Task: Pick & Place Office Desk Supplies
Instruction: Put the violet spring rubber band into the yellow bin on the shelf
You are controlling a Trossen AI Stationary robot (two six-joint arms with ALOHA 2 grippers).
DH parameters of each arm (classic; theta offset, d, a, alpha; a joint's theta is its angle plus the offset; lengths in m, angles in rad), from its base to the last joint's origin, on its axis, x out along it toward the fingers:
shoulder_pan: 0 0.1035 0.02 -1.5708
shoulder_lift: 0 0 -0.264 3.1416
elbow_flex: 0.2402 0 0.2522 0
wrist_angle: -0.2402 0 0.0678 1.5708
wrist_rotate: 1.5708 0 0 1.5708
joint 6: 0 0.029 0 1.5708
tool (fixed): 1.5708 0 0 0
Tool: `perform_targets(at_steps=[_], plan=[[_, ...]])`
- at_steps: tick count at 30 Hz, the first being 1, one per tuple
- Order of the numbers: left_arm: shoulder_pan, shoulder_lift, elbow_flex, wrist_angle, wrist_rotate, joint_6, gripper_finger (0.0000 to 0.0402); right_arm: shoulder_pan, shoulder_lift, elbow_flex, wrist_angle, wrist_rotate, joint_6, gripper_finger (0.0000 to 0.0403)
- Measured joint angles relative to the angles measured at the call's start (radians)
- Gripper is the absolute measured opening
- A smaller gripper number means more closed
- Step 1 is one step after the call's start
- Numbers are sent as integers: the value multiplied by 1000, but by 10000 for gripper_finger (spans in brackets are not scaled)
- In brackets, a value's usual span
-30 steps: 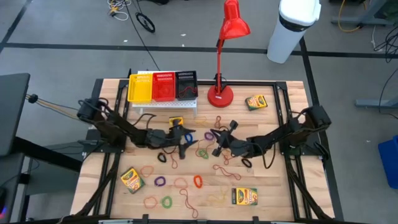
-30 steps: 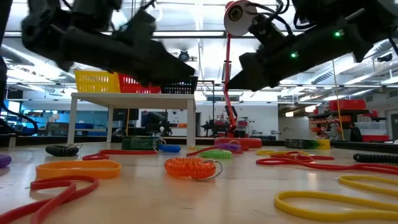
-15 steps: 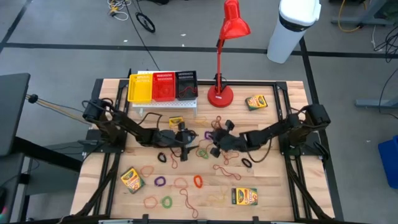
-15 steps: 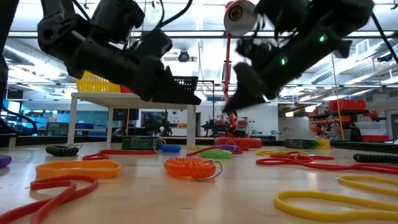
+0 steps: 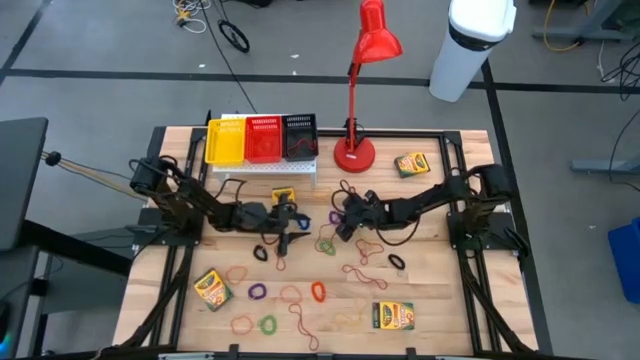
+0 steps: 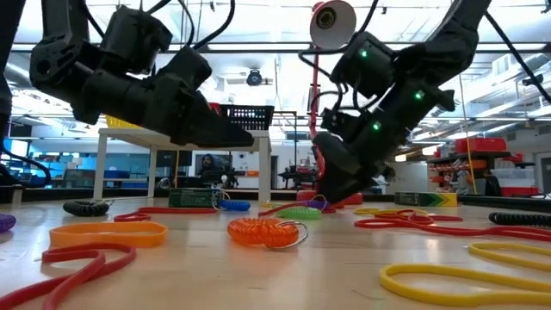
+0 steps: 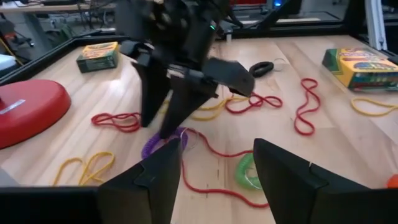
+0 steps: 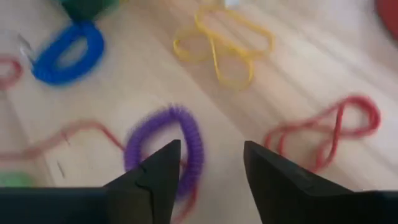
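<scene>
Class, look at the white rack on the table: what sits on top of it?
On the white perforated rack sit three small plastic baskets: yellow, red and black. Whether the baskets hold anything cannot be made out.

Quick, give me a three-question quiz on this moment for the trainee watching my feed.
1. True or false: the right pincer is open, close to a purple coil loop.
2. In the high view, the baskets on the white rack run left to right: A) yellow, red, black; B) red, yellow, black; C) black, red, yellow.
3. Fill in: the desk lamp is coloured ____.

Key: 1 true; 2 A; 3 red.
</scene>
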Motion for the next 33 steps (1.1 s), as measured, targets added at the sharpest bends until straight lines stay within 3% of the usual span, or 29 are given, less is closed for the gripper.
perform_targets(at_steps=[6,11,14,21,28,33], plan=[[2,0,2,-8,-3,-6,205,-5,44,22,18,0,-30,129],[3,0,2,-12,-16,-20,204,-5,45,22,43,1,-75,50],[8,0,2,-15,-76,-61,205,0,45,21,53,37,-101,15],[43,0,2,-20,-70,-184,227,62,2,20,87,168,-196,53],[61,0,3,-2,-34,-252,260,171,-3,21,318,273,-479,16],[61,0,3,15,-5,-254,263,230,-3,21,423,336,-628,26]])
